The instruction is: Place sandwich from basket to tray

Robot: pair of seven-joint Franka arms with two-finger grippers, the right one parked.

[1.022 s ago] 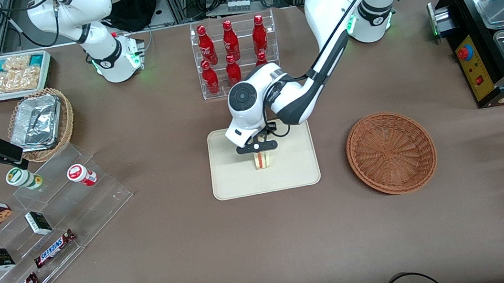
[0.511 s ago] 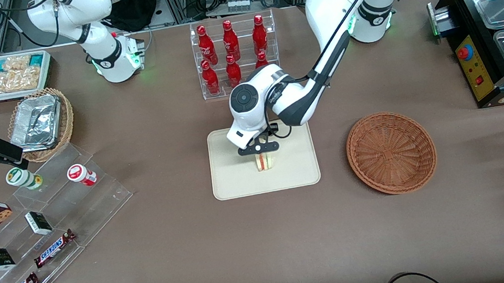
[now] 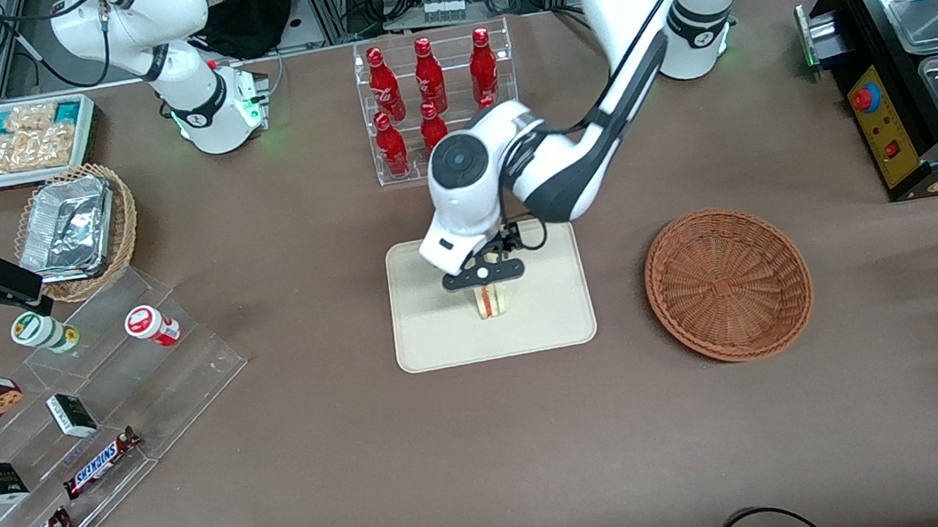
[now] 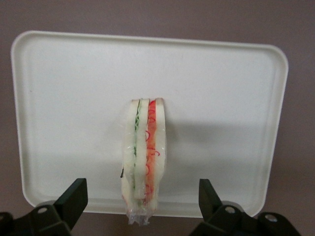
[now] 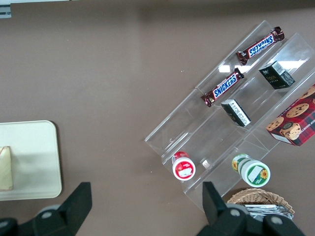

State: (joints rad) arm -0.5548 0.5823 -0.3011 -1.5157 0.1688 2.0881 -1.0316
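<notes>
The sandwich [image 3: 490,300] [image 4: 145,152] stands on edge on the cream tray [image 3: 434,339] [image 4: 69,98], showing white bread with green and red-orange layers. My gripper [image 3: 484,277] [image 4: 141,196] hovers just above it, open, with its fingers [image 4: 74,196] well apart on either side and not touching it. The reddish-brown wicker basket [image 3: 728,283] sits empty beside the tray, toward the working arm's end of the table. The right wrist view also catches the sandwich [image 5: 6,167] on the tray [image 5: 39,157].
A clear rack of red bottles [image 3: 435,97] stands farther from the camera than the tray. An acrylic stepped stand with snack bars and jars [image 3: 85,418] and a tan basket with a foil container [image 3: 76,229] lie toward the parked arm's end. A black food warmer [image 3: 919,65] stands at the working arm's end.
The arm has risen slightly above the tray, with the gripper staying over the sandwich. The sandwich stays standing on the tray.
</notes>
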